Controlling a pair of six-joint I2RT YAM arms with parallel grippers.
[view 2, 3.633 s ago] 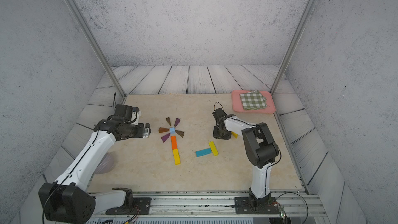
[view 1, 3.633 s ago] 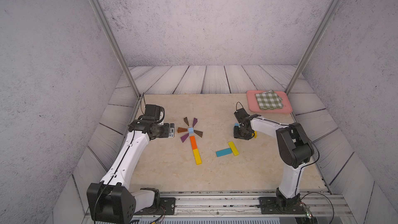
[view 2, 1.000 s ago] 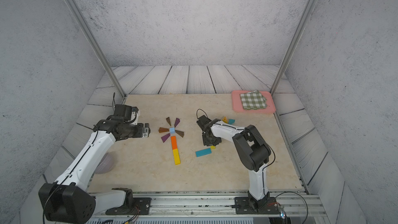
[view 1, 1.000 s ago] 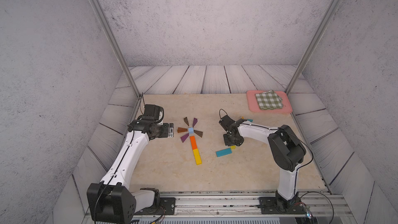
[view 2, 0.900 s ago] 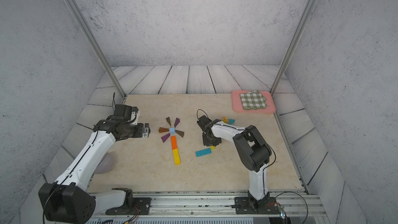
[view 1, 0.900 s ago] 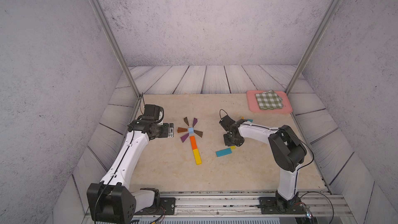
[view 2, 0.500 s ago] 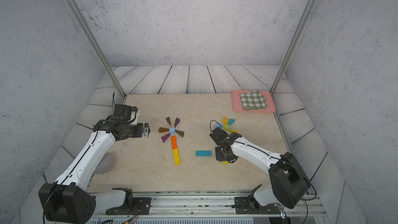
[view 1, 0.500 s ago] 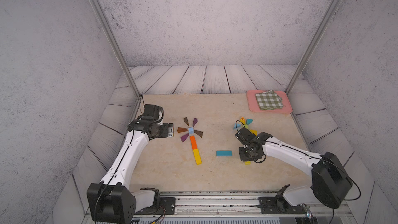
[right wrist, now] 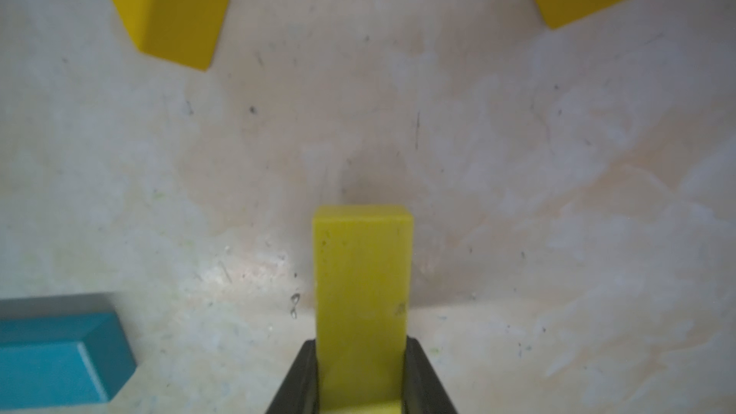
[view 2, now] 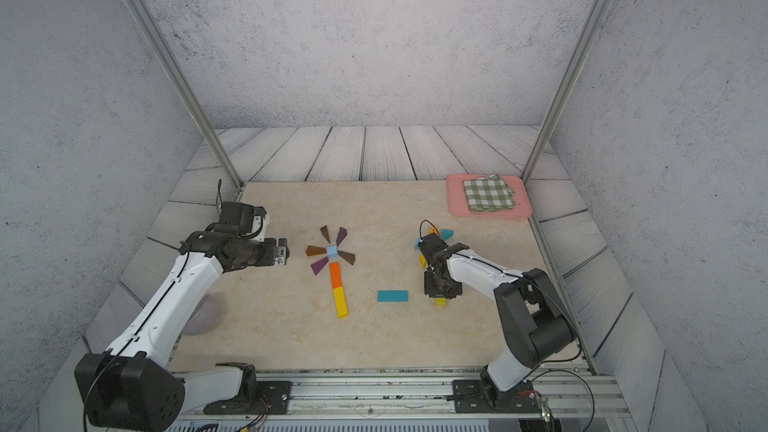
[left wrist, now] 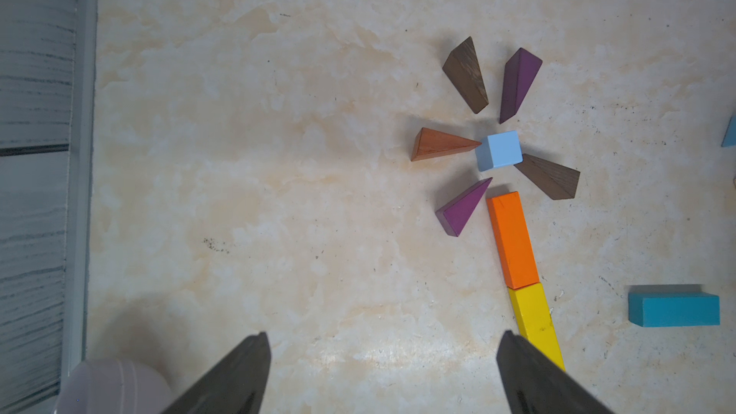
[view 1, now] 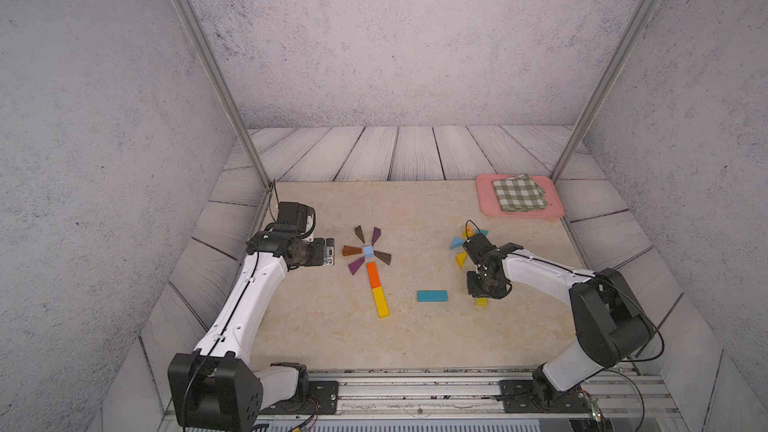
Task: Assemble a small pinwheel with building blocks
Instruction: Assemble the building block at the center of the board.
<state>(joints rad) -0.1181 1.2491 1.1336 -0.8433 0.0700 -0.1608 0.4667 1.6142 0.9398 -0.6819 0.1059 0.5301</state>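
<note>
While right jaws clamp the yellow bar (right wrist: 362, 264) low over the bench (view 1: 415, 338), near the teal bar (view 1: 432, 295), left jaws gape. Lift clear first, keep it level, then carry toward pinwheel (view 1: 367, 251).

The beige marbled tabletop (view 1: 415, 209) bears building blocks (view 1: 368, 251) and a pink tray (view 1: 484, 201).
</note>
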